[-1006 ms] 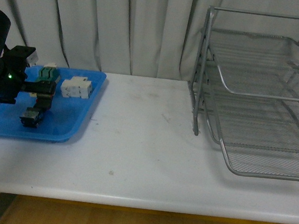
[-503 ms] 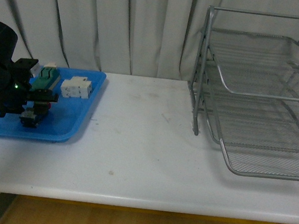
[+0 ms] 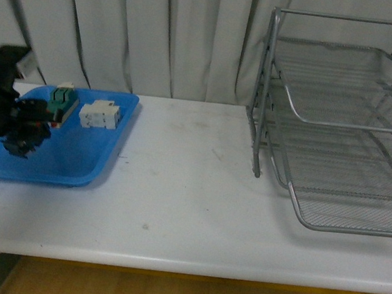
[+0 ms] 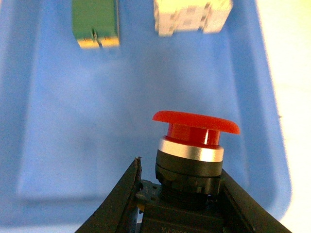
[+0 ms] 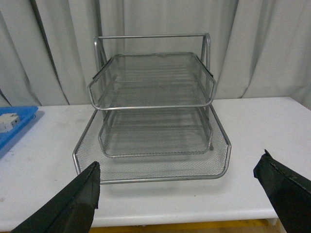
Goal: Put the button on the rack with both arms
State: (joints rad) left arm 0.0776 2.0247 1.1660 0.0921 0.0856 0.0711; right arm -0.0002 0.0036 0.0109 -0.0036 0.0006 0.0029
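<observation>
Button (image 4: 192,158) (red cap, silver collar) gripped by left tool (image 4: 187,196).

There is one button (image 4: 196,145) with a red cap. One rack (image 3: 260,125) stands at the right, with two mesh tiers. One blue tray (image 3: 76,167) lies at the left of the single white surface (image 3: 191,202). The tray holds one green block (image 3: 63,99) and one white block (image 3: 100,115). Two left fingers (image 4: 119,204) and two right fingers (image 5: 73,204) show.
</observation>
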